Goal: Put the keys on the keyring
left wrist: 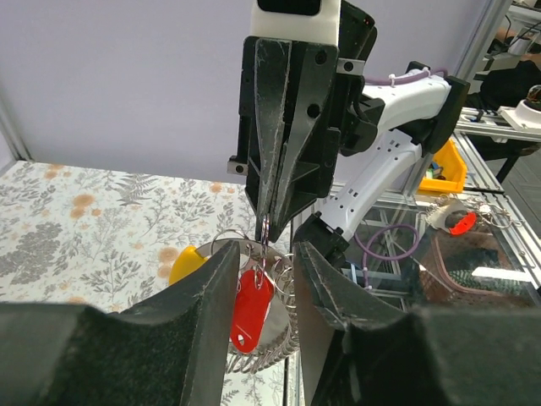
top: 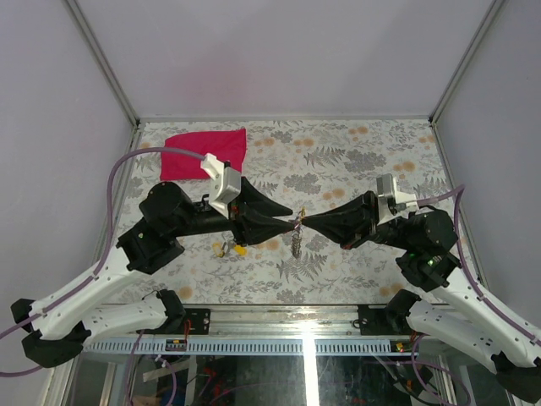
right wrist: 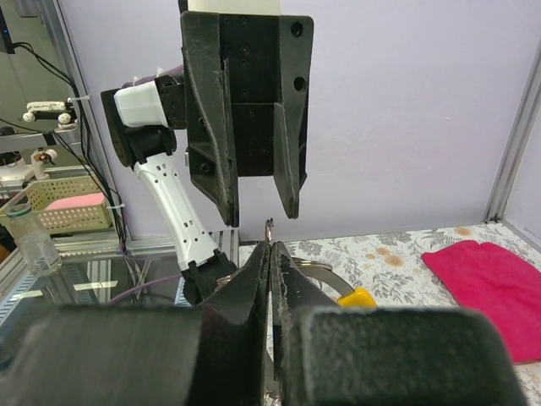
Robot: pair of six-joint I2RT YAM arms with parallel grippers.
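The keyring (left wrist: 265,227) is a thin metal ring held above the table, with my right gripper (top: 306,222) shut on it. From the ring hang a red-headed key (left wrist: 251,306) and a silvery link chain (top: 297,244). My left gripper (left wrist: 264,283) is open, with one finger on each side of the hanging red key and not pinching it. In the right wrist view the ring's tip (right wrist: 269,228) pokes out above my closed fingers, just below the spread left gripper (right wrist: 254,203). A yellow-headed key (top: 239,249) lies on the table under the left arm, with another small key (top: 221,249) beside it.
A red cloth (top: 205,154) lies at the back left of the floral table (top: 355,271). The two arms meet tip to tip over the table's middle. Grey walls close in the left, right and back sides.
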